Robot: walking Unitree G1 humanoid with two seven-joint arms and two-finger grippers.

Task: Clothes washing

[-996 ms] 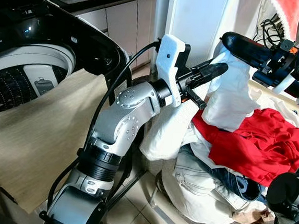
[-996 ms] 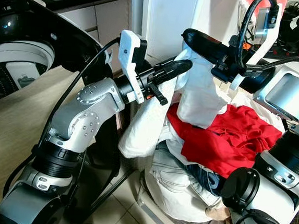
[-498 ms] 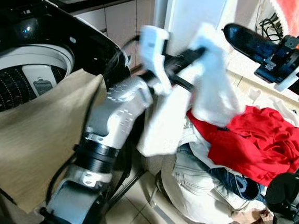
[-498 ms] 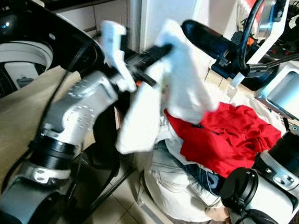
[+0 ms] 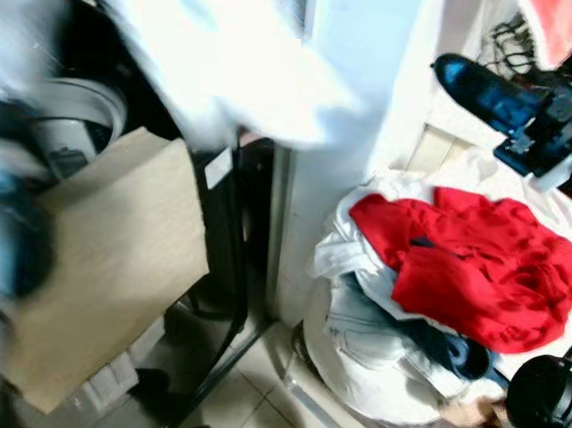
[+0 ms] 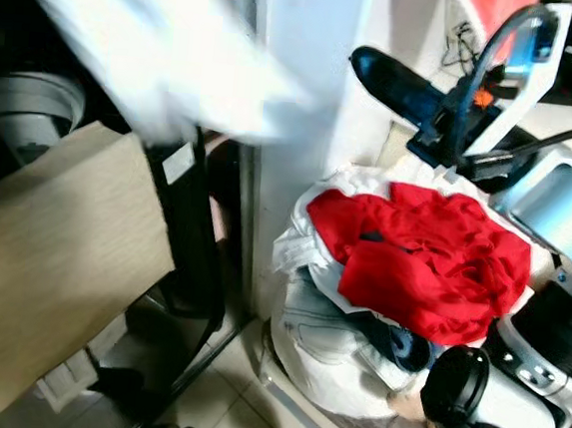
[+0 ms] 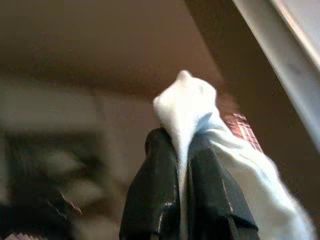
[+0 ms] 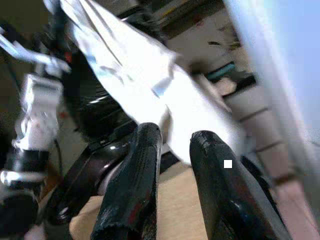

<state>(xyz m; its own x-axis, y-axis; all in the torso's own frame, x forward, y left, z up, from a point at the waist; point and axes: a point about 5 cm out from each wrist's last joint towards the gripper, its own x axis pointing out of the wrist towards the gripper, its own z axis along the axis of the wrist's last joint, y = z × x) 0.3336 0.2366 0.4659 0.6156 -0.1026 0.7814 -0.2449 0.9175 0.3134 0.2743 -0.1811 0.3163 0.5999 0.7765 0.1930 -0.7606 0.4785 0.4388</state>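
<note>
A white garment point(image 5: 210, 57) sweeps, blurred, across the upper left above the washing machine point(image 5: 74, 115). My left gripper point(image 7: 181, 137) is shut on a fold of that white garment point(image 7: 187, 100), pinched between its black fingers. My right gripper point(image 8: 172, 137) is open with nothing between its fingers. It hovers high over the laundry pile, and one dark finger point(image 5: 473, 80) shows there. On top of the pile lies a red garment point(image 5: 472, 260), with blue jeans point(image 5: 377, 322) beneath it.
A beige cloth point(image 5: 112, 259) drapes over the front of the machine. A white pillar point(image 5: 349, 180) stands between the machine and the pile. The pile sits in a white bag point(image 5: 371, 392) on the tiled floor point(image 5: 250, 401). Cables and red fabric point(image 5: 553, 22) hang at the upper right.
My left arm has swung the white garment up off the pile and leftward toward the washing machine. The right gripper has stayed over the pile. The view is blurred by motion.
</note>
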